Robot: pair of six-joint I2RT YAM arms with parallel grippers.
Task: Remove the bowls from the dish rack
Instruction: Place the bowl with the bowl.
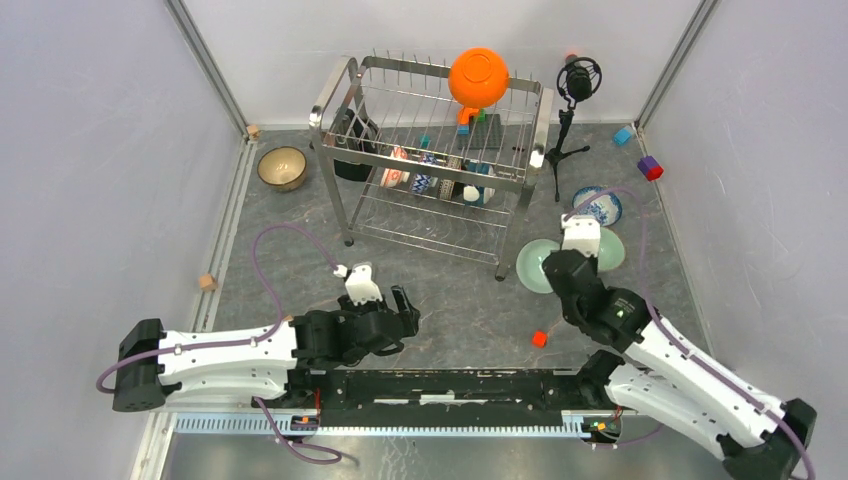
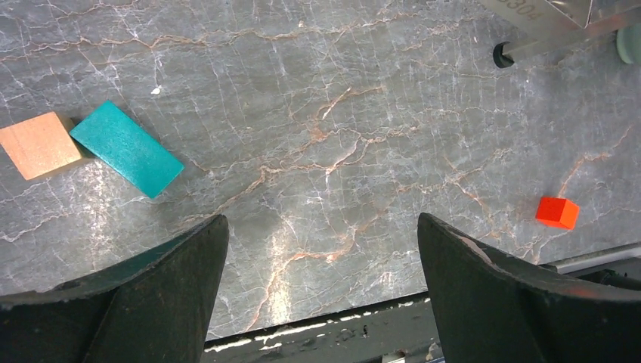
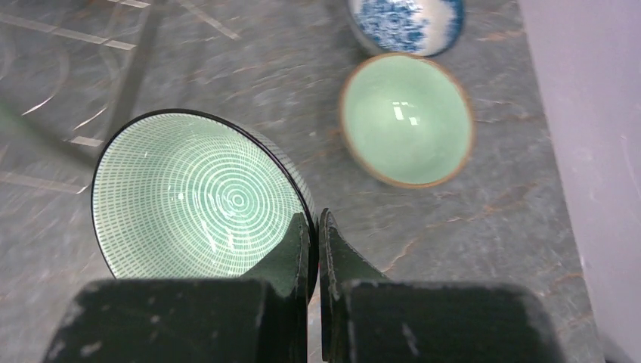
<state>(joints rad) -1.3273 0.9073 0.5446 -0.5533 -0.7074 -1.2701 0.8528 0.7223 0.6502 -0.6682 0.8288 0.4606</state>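
The steel dish rack [image 1: 440,150] stands at the back middle. An orange bowl [image 1: 478,77] sits on its top tier, and several patterned bowls [image 1: 425,172] stand on edge in the lower tier. My right gripper [image 3: 314,219] is shut on the dark rim of a green patterned bowl [image 3: 200,200], low by the rack's front right leg [image 1: 533,268]. A pale green bowl [image 3: 406,119] and a blue-and-white bowl [image 3: 406,23] rest on the table beyond it. A brown-gold bowl [image 1: 282,167] sits left of the rack. My left gripper [image 2: 321,223] hangs open and empty over the near table edge [image 1: 405,315].
A black microphone stand [image 1: 567,125] is right of the rack. Small blocks lie about: a red cube [image 2: 557,212], a teal block [image 2: 127,148] touching a wooden one [image 2: 39,144], blue [image 1: 622,135] and purple [image 1: 650,168] ones at the back right. White walls enclose the table.
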